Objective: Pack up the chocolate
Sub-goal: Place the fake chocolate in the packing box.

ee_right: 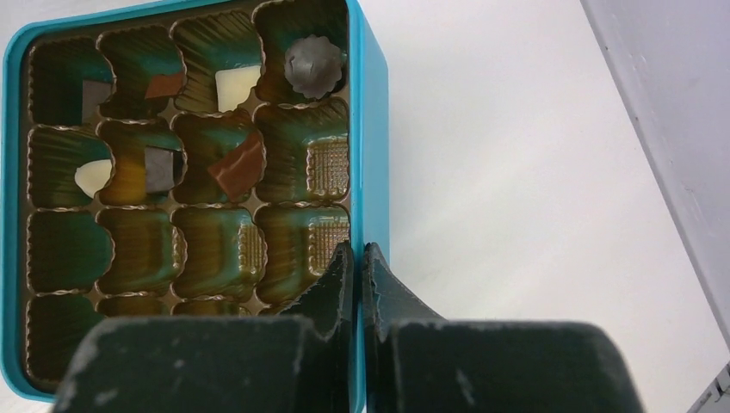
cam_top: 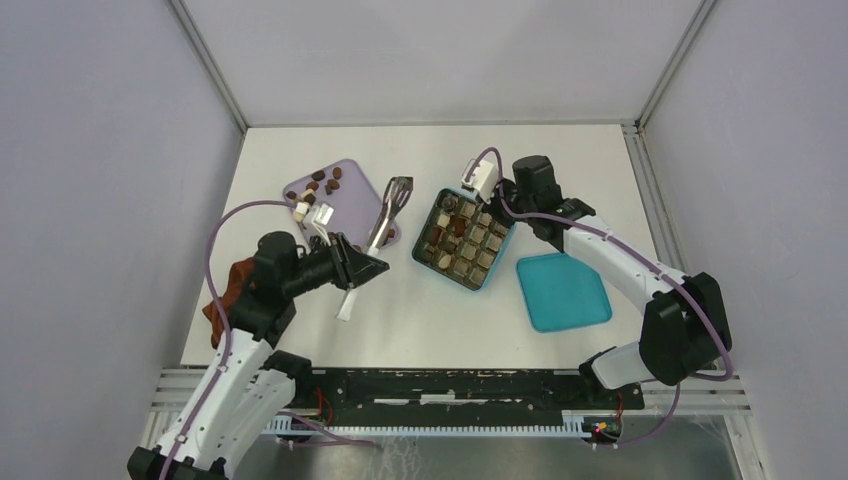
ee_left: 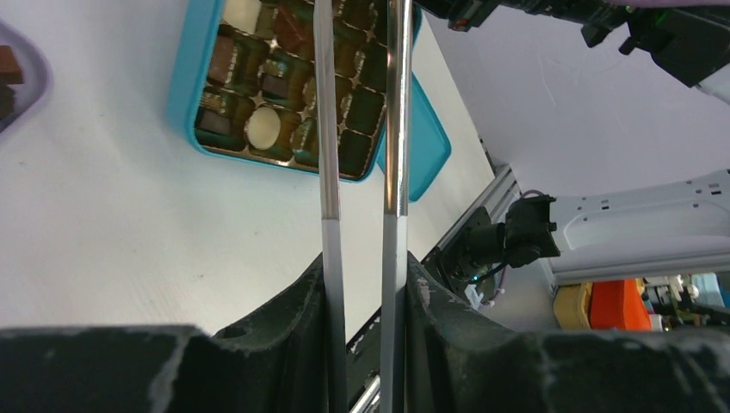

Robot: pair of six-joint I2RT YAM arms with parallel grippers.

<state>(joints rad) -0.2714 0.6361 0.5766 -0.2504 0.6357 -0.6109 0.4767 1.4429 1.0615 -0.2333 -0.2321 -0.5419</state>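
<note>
Over the table: left gripper (ee_left: 361, 284) is clamped on the handle end of steel tongs (ee_left: 357, 129), whose two arms stand slightly apart and carry nothing at this moment.
Right gripper (ee_right: 360, 267): pinched together on the box's far wall, steadying it; the wrist view shows the fingers meeting at the teal rim.
Box (cam_top: 500, 255): teal, square, a grid of gold-lined cells, set mid-table between the two arms; several cells are filled, many are bare. Its lid (cam_top: 563, 291) lies flat just right of it.
Chocolate (cam_top: 327, 182): loose pieces, dark brown, tan and cream, sit on the lilac tray (cam_top: 362, 180) at the far left; others already rest in the box's cells.
Handling: each piece looks light, rigid and smooth, likely to scuff or chip if squeezed hard, and apt to slip or roll between bare metal tips.
Where to grip: across the two widest flat sides of a blocky piece, low on its body; rounded pieces at their widest girth, with gentle pressure only.
Risk: a piece could tip on edge in its cell, as one brown piece appears to have done.
</note>
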